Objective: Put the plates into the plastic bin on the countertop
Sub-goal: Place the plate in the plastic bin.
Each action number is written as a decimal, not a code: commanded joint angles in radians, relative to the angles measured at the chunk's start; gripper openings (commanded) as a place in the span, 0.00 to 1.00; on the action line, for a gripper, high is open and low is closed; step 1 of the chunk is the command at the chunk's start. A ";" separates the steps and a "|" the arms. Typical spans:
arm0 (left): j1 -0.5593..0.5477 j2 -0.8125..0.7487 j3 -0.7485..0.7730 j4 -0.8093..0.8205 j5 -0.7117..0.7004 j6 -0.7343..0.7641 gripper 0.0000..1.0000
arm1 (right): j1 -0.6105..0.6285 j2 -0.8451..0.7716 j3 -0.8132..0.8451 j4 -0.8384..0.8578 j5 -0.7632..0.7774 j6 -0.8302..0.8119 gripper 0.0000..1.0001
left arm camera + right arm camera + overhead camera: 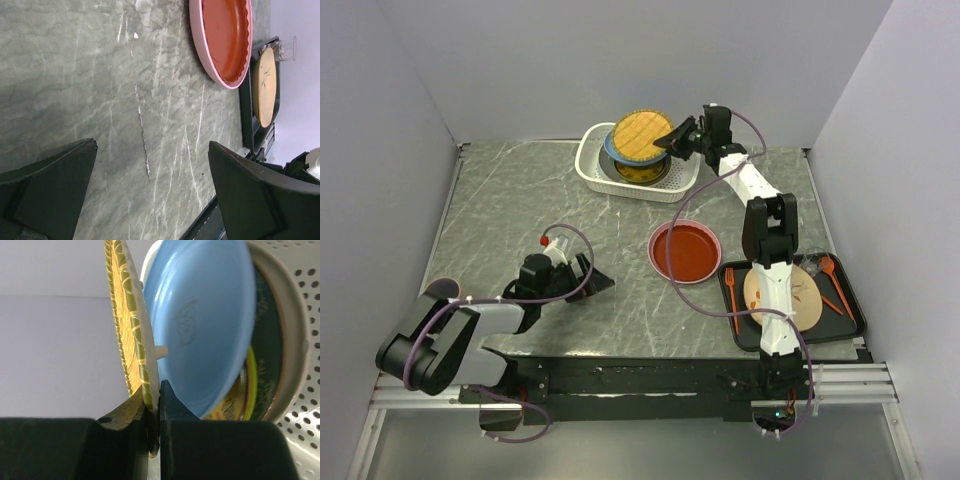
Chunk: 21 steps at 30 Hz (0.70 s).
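Note:
My right gripper [676, 141] is shut on the rim of the woven straw plate [642, 135] and holds it above the white plastic bin [590, 166]. In the right wrist view the straw plate [125, 325] stands on edge between my pads, with a blue plate [200, 325] just behind it in the bin [305, 405], over a lime green plate [250, 385]. A red plate on a pink one [685, 250] lies on the countertop [520, 210]. A cream plate [805, 300] lies on the black tray [845, 325]. My left gripper [592, 283] is open and empty over the countertop [100, 75].
Orange cutlery [832, 283] lies on the black tray at the right front, with a clear cup [812, 266] at its far edge. The red and pink plates [225, 40] and the tray [247, 125] also show in the left wrist view. Walls enclose the counter.

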 commanded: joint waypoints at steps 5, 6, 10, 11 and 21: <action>0.000 -0.036 -0.020 -0.048 -0.019 0.024 0.99 | 0.004 0.007 0.044 0.055 0.004 -0.001 0.17; 0.000 -0.039 -0.021 -0.045 -0.016 0.023 0.99 | 0.006 0.006 0.032 0.060 0.001 0.001 0.20; 0.000 -0.059 -0.030 -0.050 -0.020 0.016 0.99 | 0.004 -0.003 0.012 0.058 -0.006 -0.008 0.28; 0.000 -0.070 -0.033 -0.051 -0.020 0.016 0.99 | 0.006 -0.007 0.004 0.066 -0.006 -0.008 0.30; 0.000 -0.097 -0.052 -0.044 -0.023 0.004 0.99 | 0.003 -0.095 -0.108 0.081 -0.048 -0.041 0.45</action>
